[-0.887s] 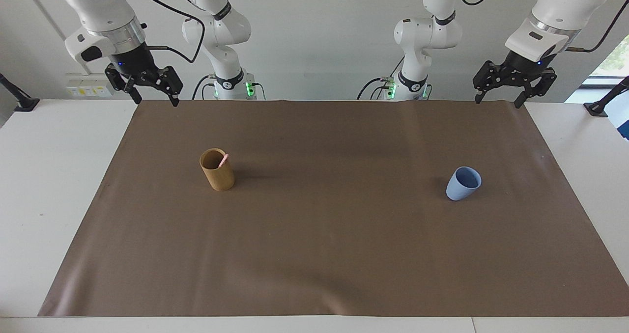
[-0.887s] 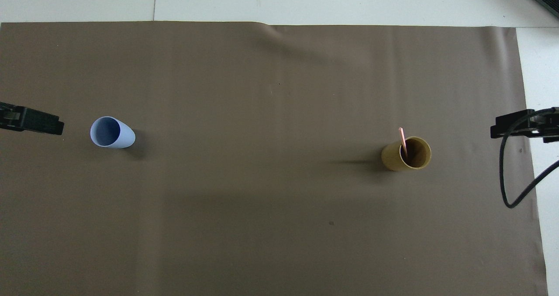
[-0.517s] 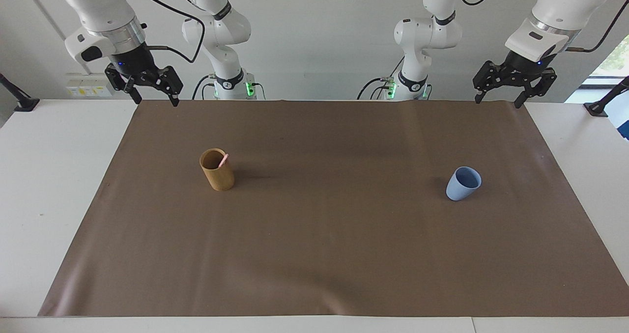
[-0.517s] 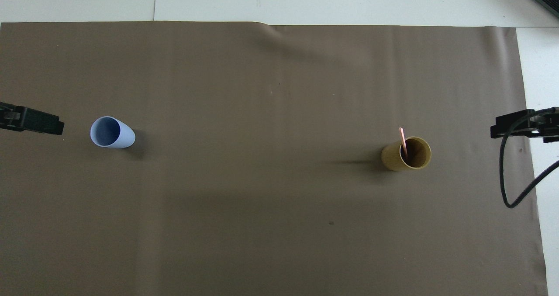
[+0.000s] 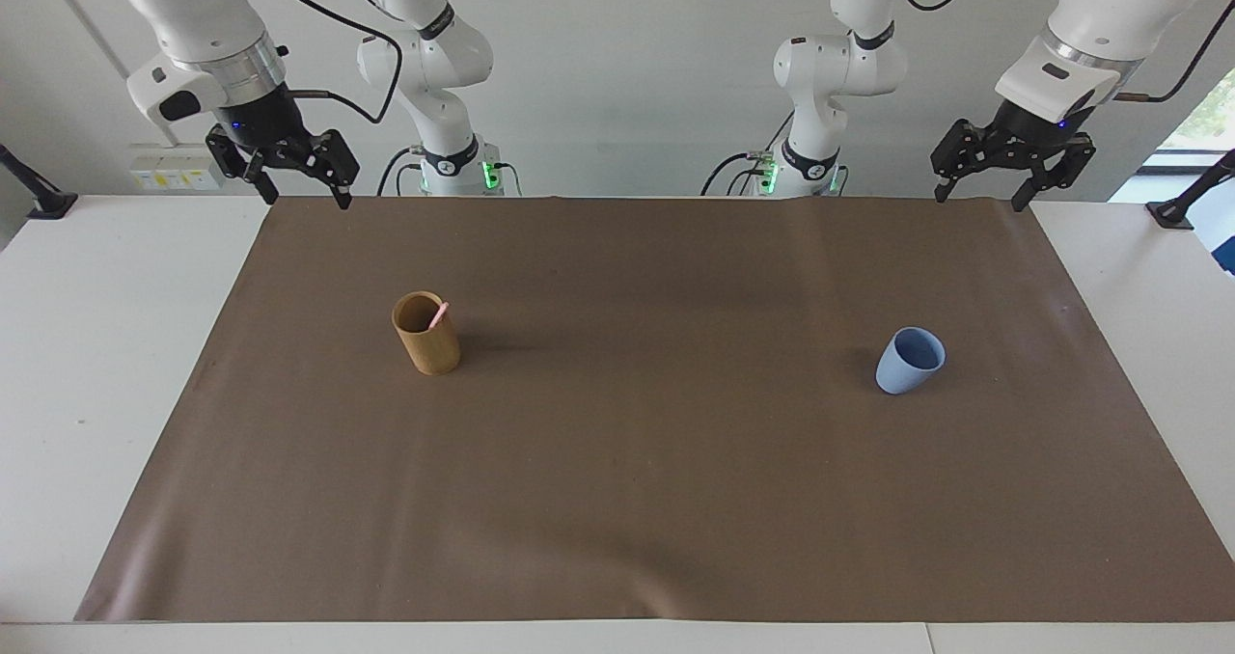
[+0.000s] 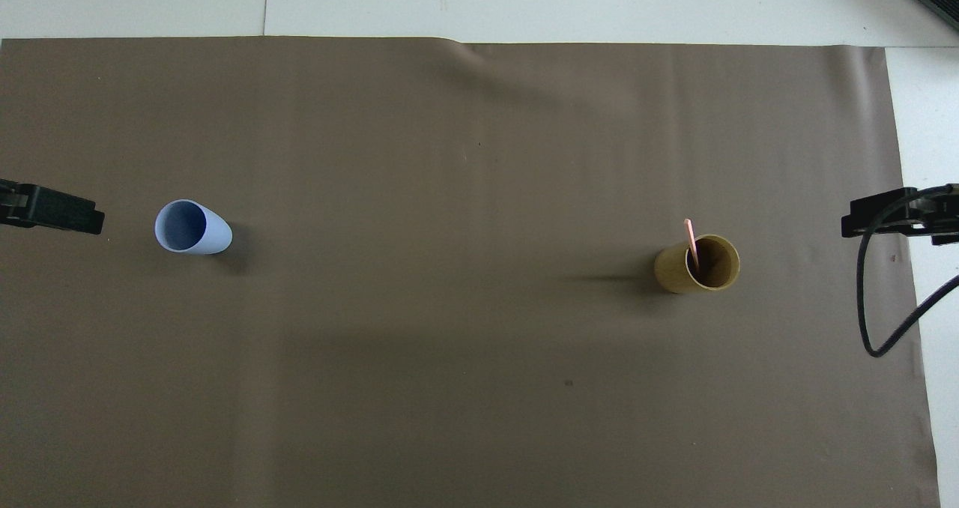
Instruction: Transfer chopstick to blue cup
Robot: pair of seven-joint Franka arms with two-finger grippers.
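Chopstick (image 5: 439, 314) stands tilted inside the tan wooden cup (image 5: 426, 336), its pink tip leaning on the rim and poking just above it. That cup stands upright on the brown mat (image 5: 637, 500) toward the right arm's end of the desk (image 5: 87, 345). The blue cup (image 5: 909, 361) also sits on the mat, toward the left arm's end and well apart from the tan cup, with nothing seen inside it in the overhead view. The two cups lie at about the same distance from the robots.

The right pincer (image 5: 301, 191) hangs in the air over the mat's side edge, at the right arm's end of the desk. Its fingers are spread apart and it grips nothing. The left pincer (image 5: 979, 193) hangs over the mat's other side, at the left arm's end, likewise released with its fingers apart and nothing between them. Neither pincer touches a cup or the chopstick; both are well apart from them. A black cable (image 6: 873, 321) loops down from the right arm over the mat's edge in the overhead view.
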